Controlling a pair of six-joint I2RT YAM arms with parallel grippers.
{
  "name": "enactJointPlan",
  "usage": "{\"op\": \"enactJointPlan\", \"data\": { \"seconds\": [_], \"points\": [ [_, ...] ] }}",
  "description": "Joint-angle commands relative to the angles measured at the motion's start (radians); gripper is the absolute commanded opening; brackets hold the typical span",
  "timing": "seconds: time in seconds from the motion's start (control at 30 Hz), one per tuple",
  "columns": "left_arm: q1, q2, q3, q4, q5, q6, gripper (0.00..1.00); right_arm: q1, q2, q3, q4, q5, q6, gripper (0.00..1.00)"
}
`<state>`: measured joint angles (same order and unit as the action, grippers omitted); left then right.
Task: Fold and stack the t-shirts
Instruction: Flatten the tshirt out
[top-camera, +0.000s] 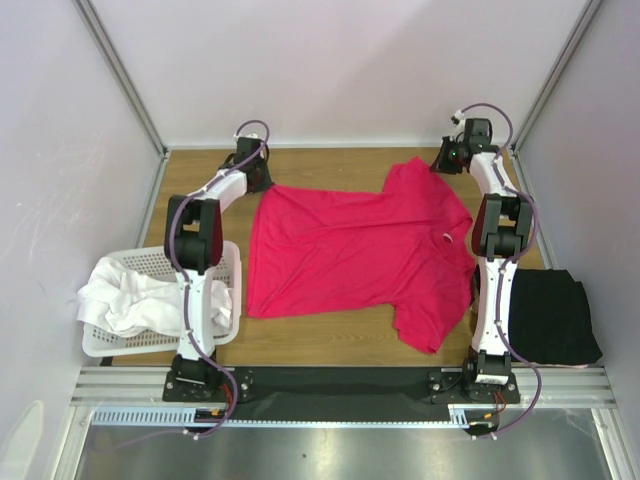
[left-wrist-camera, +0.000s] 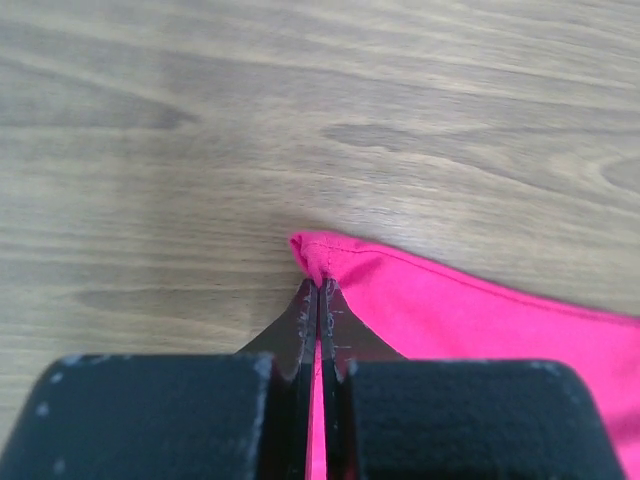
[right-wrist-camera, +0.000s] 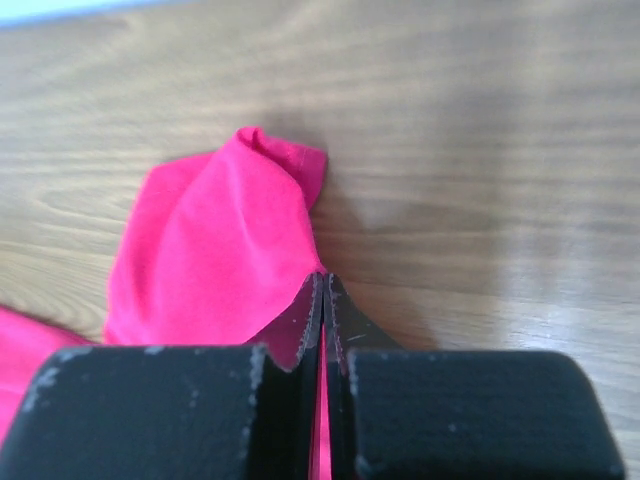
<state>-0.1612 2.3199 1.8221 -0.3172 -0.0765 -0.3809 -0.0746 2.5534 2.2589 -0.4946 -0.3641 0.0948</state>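
2 pincers pinched the crimson-pink t-shirt's (top-camera: 350, 250) far edge: the left pincer (left-wrist-camera: 318, 290) shut on its hem corner at 11 o'clock, the right pincer (right-wrist-camera: 322, 285) on a sleeve at 1. It lay flat on the surface (top-camera: 330, 348), long axis 9-to-3, body toward 6 from both.

A lab test cell: white panel walls (top-camera: 330, 70) on aluminium posts (top-camera: 120, 72) enclose a wooden tabletop (top-camera: 320, 340)
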Motion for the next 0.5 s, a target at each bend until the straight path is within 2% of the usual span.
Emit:
{"op": "enactJointPlan", "data": {
  "seconds": [0.0,0.27,0.47],
  "points": [
    [-0.004,-0.167,-0.052,0.22,0.066,0.115,0.0,-0.01,-0.137,0.068,0.114,-0.03,0.029,0.0],
    [-0.008,-0.352,-0.132,0.365,0.113,0.155,0.0,-0.024,-0.323,0.053,0.157,-0.055,0.016,0.0],
    [-0.02,-0.533,-0.213,0.428,0.112,0.166,0.0,-0.022,-0.522,-0.048,0.197,-0.079,0.003,0.0]
  ]
}}
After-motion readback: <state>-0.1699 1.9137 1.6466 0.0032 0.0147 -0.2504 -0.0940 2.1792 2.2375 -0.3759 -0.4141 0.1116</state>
